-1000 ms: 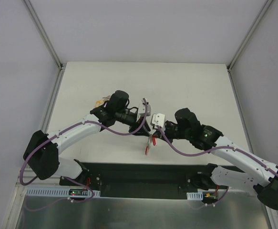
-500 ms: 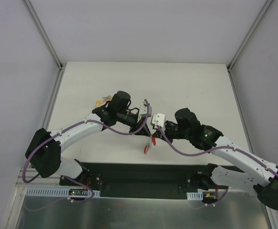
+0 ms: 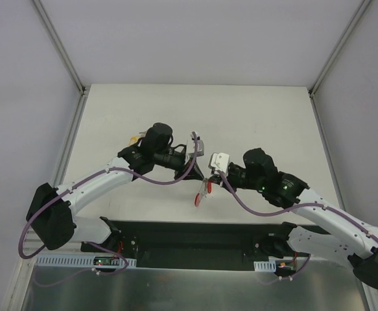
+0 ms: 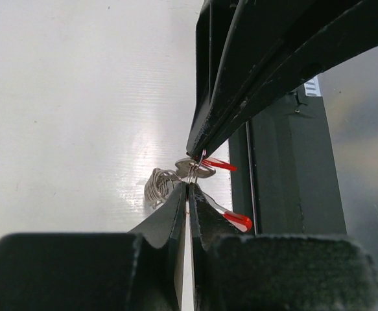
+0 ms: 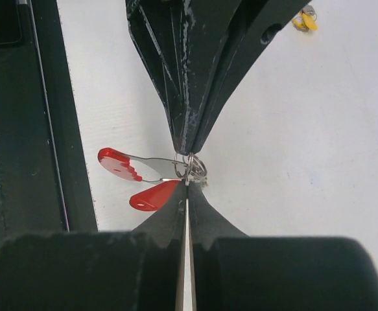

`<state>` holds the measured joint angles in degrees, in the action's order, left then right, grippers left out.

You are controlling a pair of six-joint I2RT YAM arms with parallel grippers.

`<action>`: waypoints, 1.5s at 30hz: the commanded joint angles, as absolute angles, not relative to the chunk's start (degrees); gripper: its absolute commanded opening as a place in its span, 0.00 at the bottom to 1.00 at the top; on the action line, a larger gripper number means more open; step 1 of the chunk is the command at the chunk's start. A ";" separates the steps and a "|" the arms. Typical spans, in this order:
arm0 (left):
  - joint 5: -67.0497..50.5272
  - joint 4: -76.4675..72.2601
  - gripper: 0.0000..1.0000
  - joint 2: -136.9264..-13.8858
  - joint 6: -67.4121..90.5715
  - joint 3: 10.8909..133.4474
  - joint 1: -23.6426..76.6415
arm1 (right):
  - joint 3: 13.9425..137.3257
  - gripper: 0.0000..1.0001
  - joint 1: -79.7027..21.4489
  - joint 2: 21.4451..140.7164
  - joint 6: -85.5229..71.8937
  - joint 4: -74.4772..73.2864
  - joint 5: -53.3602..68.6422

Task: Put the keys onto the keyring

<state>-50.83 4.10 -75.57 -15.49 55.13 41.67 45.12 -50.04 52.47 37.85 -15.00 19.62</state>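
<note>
One white table (image 3: 273, 116) carries the whole job, and I have both arms reaching in over the middle of its near edge, tip to tip. My left gripper (image 4: 188, 188) and right gripper (image 5: 187, 188) each have their jaws pinched fully together. As far as I can judge, both are nipping the thin wire at one end of the keyring (image 5: 153, 172), which hangs between them just inside that near edge. Its red plastic crescent (image 5: 118, 162) points towards the arm bases, and its ribbed silver coil (image 4: 159, 186) is bunched up beside the pinch. A flat silver piece sits right at the pinch; it may be a key being worked on, but I cannot tell whether anything is actually threaded. A small yellow-and-silver item (image 3: 135, 138), probably another key, lies towards the left edge of the table, well apart from the ring. So I judge the task to be partway at best, with that one to be fetched and threaded. I can read no brand, label or writing on anything.
</note>
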 commanded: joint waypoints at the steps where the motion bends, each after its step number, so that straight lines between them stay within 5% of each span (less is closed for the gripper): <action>1: -45.63 2.73 0.00 -71.46 -12.40 54.93 41.31 | 43.60 0.01 -50.27 50.71 36.39 -13.89 18.37; 23: -40.16 -20.92 0.00 -63.90 2.37 41.84 41.40 | 41.39 0.01 -52.73 52.30 33.74 -4.48 12.66; 24: -40.34 -20.31 0.02 -63.81 2.03 41.75 41.40 | 41.66 0.01 -52.73 52.21 34.01 -4.83 12.57; 27: -40.78 -16.53 0.28 -63.72 -0.78 41.75 41.31 | 43.68 0.01 -52.73 52.38 36.37 -8.07 13.79; 31: -41.66 -12.40 0.44 -63.98 -4.56 42.89 41.40 | 46.75 0.01 -52.73 53.26 39.19 -13.09 15.90; 45: -50.44 -4.22 0.60 -73.38 -18.09 52.12 41.31 | 49.39 0.01 -52.73 53.79 41.66 -18.02 18.54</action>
<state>-44.84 -6.07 -71.53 -11.29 48.84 41.54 46.30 -52.45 53.91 40.18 -17.89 16.36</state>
